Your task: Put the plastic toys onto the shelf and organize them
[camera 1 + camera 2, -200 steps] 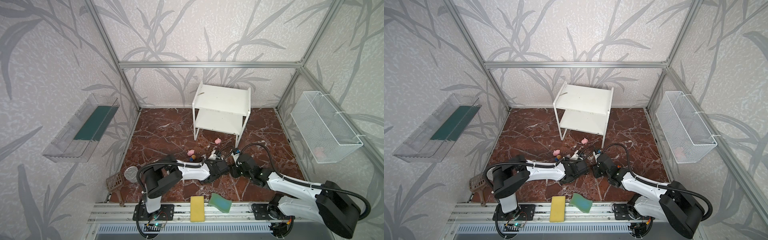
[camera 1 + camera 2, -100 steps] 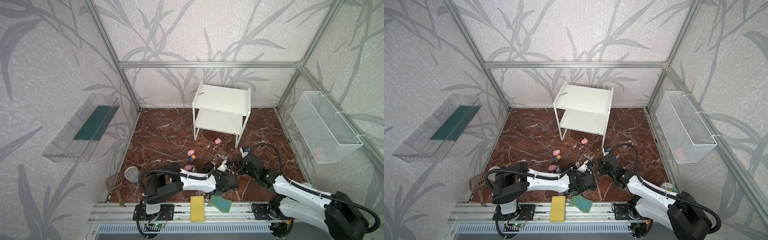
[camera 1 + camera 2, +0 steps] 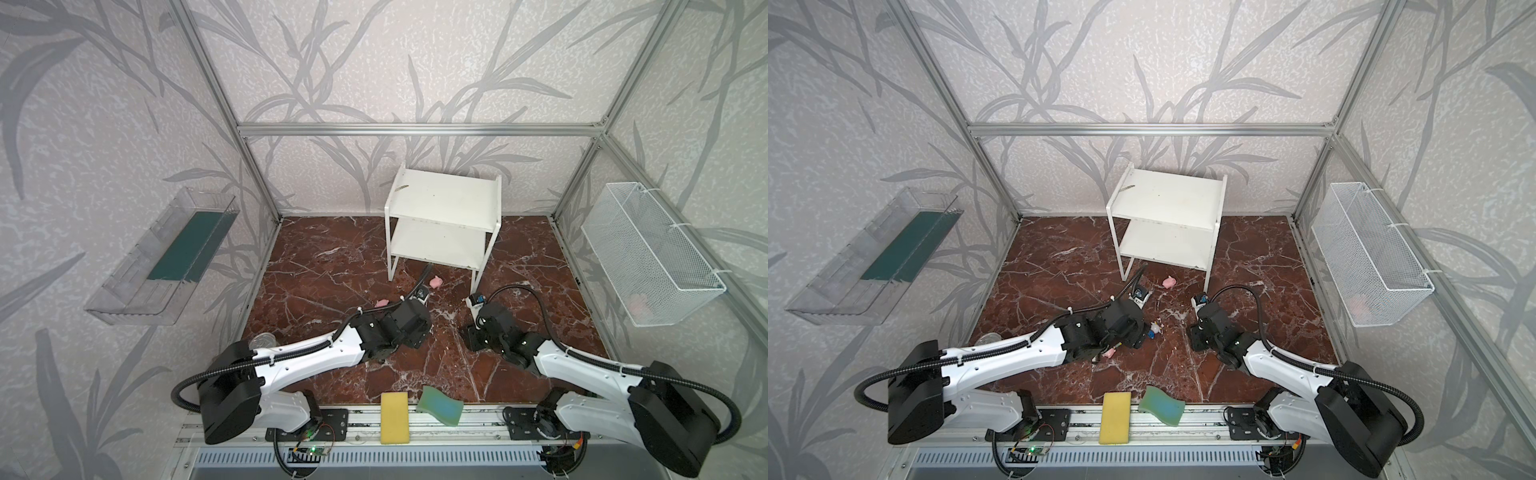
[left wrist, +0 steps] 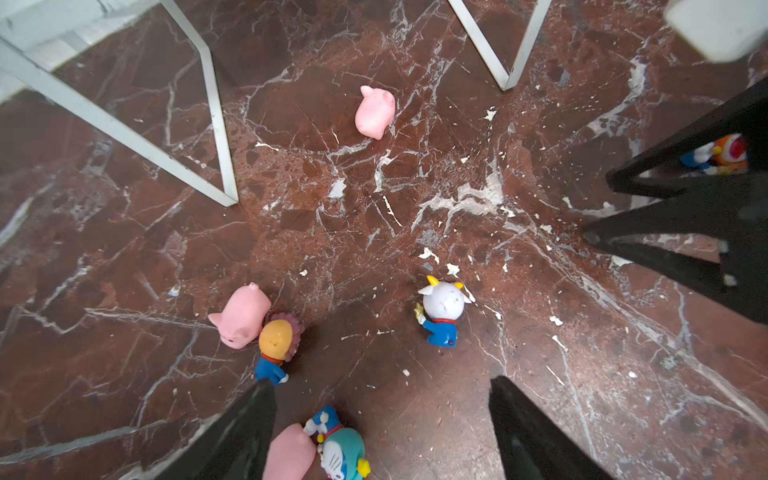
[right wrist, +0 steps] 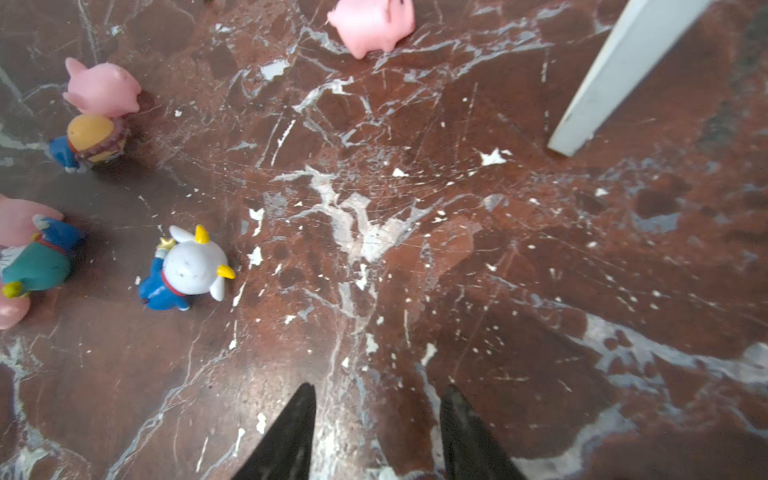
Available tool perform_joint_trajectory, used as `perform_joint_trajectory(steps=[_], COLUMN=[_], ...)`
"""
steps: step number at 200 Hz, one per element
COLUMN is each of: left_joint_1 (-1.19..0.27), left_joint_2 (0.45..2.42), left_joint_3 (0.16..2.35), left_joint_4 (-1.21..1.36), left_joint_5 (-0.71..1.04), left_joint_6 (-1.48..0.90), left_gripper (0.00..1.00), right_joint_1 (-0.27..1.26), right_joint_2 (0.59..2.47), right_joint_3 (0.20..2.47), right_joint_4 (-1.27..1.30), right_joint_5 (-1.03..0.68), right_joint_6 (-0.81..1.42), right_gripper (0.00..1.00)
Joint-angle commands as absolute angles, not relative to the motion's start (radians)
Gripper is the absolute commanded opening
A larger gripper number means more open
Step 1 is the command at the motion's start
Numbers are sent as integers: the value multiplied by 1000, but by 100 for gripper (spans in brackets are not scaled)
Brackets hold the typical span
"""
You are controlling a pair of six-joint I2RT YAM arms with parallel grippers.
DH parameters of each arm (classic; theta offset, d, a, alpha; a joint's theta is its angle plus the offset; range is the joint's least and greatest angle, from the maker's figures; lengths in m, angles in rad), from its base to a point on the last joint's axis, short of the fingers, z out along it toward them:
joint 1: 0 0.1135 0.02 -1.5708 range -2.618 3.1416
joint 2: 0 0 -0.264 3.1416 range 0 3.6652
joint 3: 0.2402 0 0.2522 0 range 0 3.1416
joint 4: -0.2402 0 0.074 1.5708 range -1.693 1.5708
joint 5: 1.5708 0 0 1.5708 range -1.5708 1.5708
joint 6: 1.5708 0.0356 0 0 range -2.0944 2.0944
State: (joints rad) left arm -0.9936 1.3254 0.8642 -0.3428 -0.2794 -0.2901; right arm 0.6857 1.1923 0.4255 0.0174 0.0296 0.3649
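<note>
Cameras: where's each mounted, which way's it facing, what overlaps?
Top views: high at the front, looking down and back at marble floor and shelf; left arm and right arm in view.
Left wrist: on the left arm, facing down at the floor; left gripper, open, shows.
Right wrist: on the right arm, facing down at the floor; right gripper, open, shows.
Shared: both wrist views catch the white horned figurine and a shelf leg.

Both top views: bright, even, diffuse light; sharp throughout; shadows faint. Left wrist view: crisp centre, soft shadow on the worktop [image 4: 365, 349] beside the dark, blurred left claw [image 4: 380, 380]. Right wrist view: softer overall, right claw [image 5: 379, 387] blurred, pale sheen mid-frame.
</note>
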Motion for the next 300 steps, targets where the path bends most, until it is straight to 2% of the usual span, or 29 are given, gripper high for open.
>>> perform_joint_trajectory(steps=[1, 56, 147, 184, 205, 231, 300], left_joint_1=[-947, -831, -710, -700, -696, -693, -692], left_joint_2=[1285, 1205, 1076, 1047, 1044, 1040, 959], left_joint_3=[831, 750, 708, 702, 705, 700, 678], left_joint_4=[-324, -292, -317, -316, -310, -299, -317], left_joint_5=[-133, -54, -61, -67, -63, -56, -85], left_joint_6=[-318, -393, -438, -442, -438, -438, -442], left_gripper=[83, 83, 83, 83, 83, 83, 83], right_joint_1=[728, 820, 844, 885, 909, 914, 899], right_joint_2=[1246, 1412, 1571, 1523, 1521, 1532, 1682], right_joint_3=[484, 606, 797, 811, 851, 840, 915], right_joint_4=[36, 83, -14, -190, -293, -261, -170], right_joint_5=[-32, -77, -66, 52, 23, -68, -100], right_joint_6=[355, 383, 388, 510, 561, 622, 618], right_gripper=[48, 37, 38, 40, 40, 40, 43])
